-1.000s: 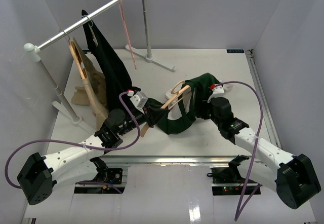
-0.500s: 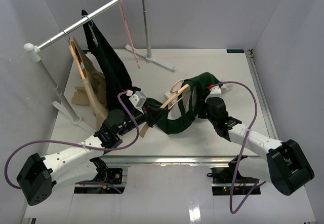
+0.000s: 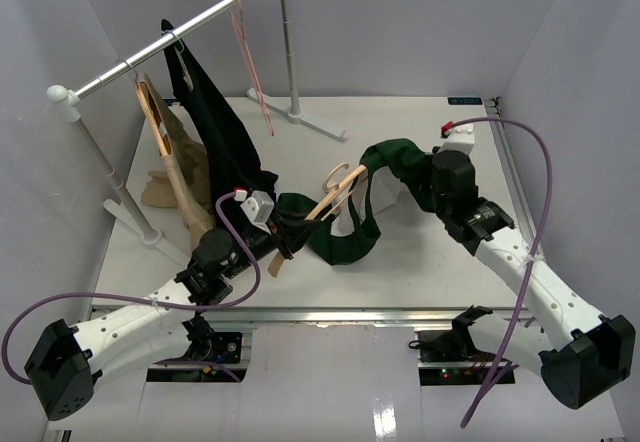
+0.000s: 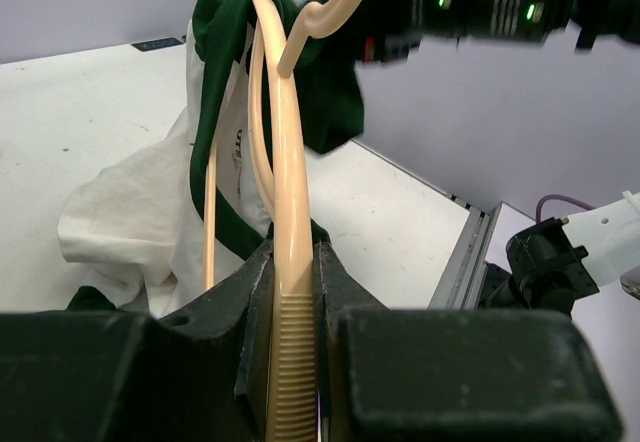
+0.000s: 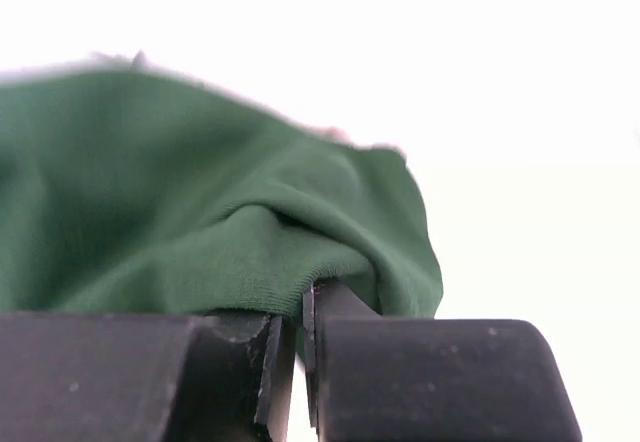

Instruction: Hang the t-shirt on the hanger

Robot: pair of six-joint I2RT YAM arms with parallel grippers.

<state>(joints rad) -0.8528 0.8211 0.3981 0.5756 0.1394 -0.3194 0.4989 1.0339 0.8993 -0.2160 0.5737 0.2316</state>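
Note:
The light wooden hanger slants over the middle of the table with its hook toward the back. My left gripper is shut on the ribbed end of one hanger arm, clamped between both jaws. The dark green t-shirt with its cream panel is draped over the hanger's far arm and trails down to the table. To the right, my right gripper is shut on a fold of the green t-shirt, with cloth bunched over its closed jaws, held above the table.
A silver clothes rail crosses the back left on white stands. A black garment, a tan garment and a thin pink wire hanger hang from it. A metal strip borders the table's right edge.
My right gripper closed on the shirt's green fold and pulled it up and toward the back right, stretching the cloth. My left gripper drew slightly left with the hanger.

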